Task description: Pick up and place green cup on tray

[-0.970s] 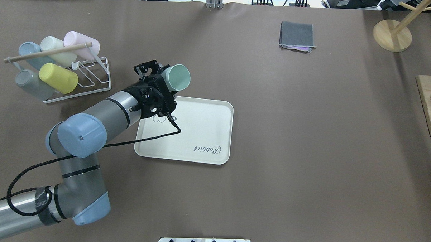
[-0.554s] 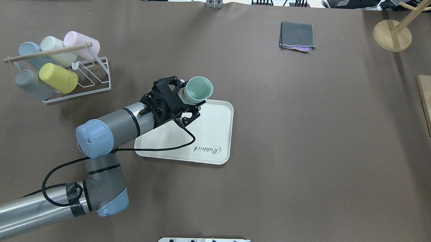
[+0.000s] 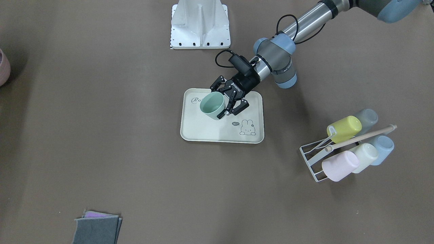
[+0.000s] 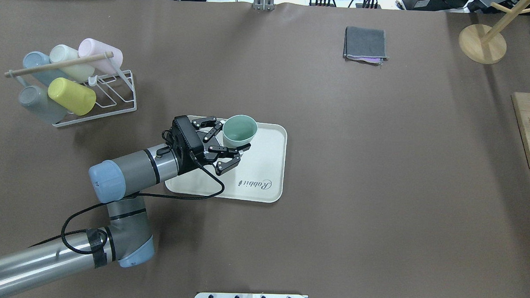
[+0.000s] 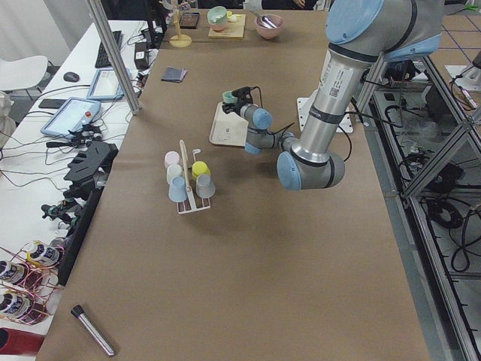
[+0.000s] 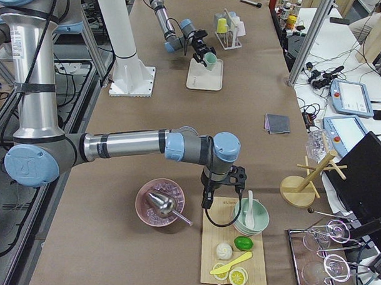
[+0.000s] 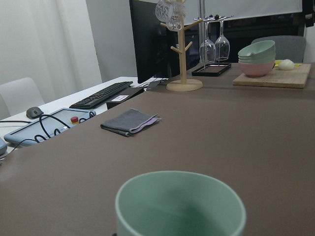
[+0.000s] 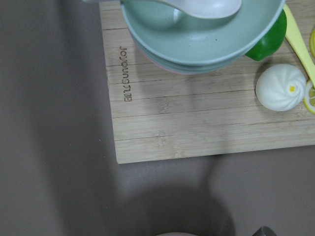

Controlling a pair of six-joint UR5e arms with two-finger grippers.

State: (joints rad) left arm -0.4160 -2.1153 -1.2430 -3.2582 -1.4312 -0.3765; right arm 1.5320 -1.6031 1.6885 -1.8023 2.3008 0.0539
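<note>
The green cup (image 4: 239, 131) is mint green and stands upright, mouth up, over the far part of the cream tray (image 4: 264, 166). My left gripper (image 4: 231, 141) is shut on the cup, with a finger on either side of its wall. In the front-facing view the cup (image 3: 212, 105) is over the tray (image 3: 203, 132) near the "Rabbit" script. I cannot tell whether the cup's base touches the tray. Its rim fills the bottom of the left wrist view (image 7: 180, 206). My right gripper (image 6: 224, 179) shows only in the exterior right view, over a wooden board; it is open.
A white wire rack (image 4: 97, 100) at the left holds several pastel cups, among them a yellow-green one (image 4: 71, 96). A folded grey cloth (image 4: 365, 43) lies at the back. A wooden stand base (image 4: 482, 43) and a wooden board (image 4: 529, 131) with stacked bowls (image 8: 202, 34) sit at the right.
My left arm has carried the green cup from beside the rack to over the tray. The cup turned from tilted on its side to upright, and it has come lower.
</note>
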